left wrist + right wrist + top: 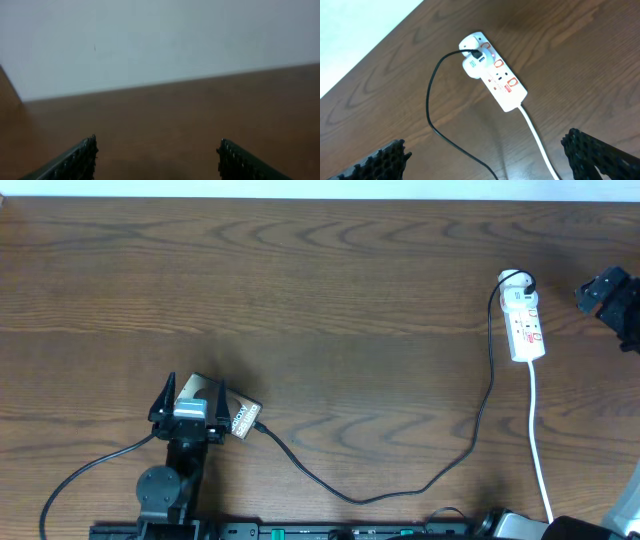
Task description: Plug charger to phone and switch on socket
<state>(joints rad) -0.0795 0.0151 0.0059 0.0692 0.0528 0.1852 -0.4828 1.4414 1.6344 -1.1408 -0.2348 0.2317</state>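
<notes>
The phone (243,420) lies flat at the front left, partly under my left gripper (190,402), whose fingers stand apart above it. In the left wrist view the left gripper (157,147) is open with only bare table and wall between the fingers. The charger cable (400,490) loops from the phone's right end, where its tip meets the edge, across to the socket (525,315) at the right. My right gripper (597,292) hovers just right of the socket, open. From the right wrist, the socket (495,80) shows red switches, with the right gripper (487,155) above cable (432,100).
The socket's white cord (540,450) runs down to the table's front edge and also shows as the cord (535,137) in the right wrist view. My left arm's base (160,490) and its black lead (85,472) sit at the front left.
</notes>
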